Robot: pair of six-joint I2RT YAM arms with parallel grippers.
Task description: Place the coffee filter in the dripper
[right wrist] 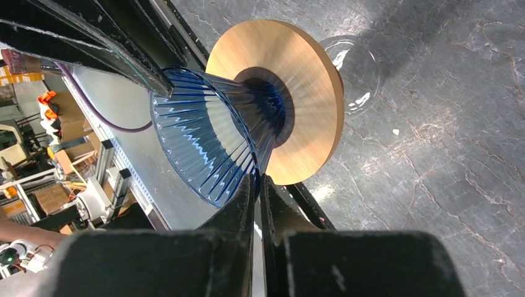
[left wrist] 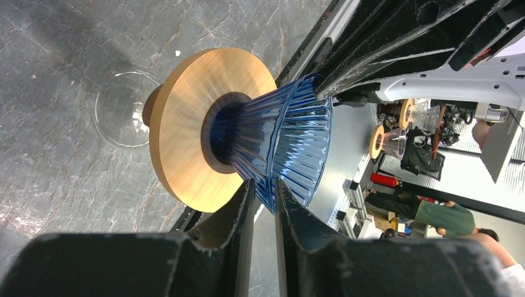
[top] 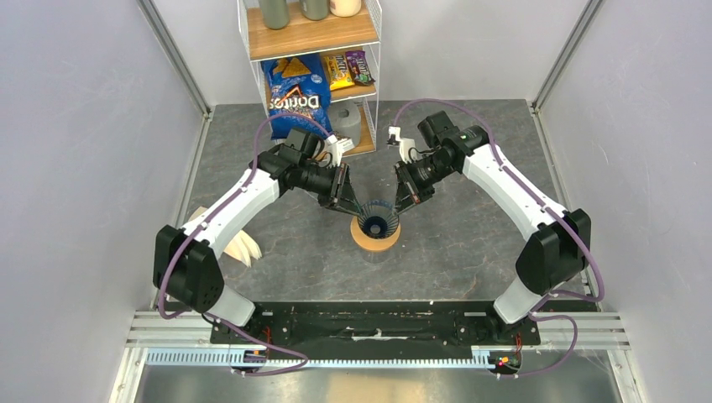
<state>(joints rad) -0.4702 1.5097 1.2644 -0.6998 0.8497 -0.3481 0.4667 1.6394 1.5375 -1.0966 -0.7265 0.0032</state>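
Blue dripper (left wrist: 285,142) in left fingers (left wrist: 235,219), right fingers (right wrist: 238,207)

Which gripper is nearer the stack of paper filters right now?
Left. The left gripper pinches the dripper rim on the side toward the filter stack; the right gripper pinches the rim's opposite side.
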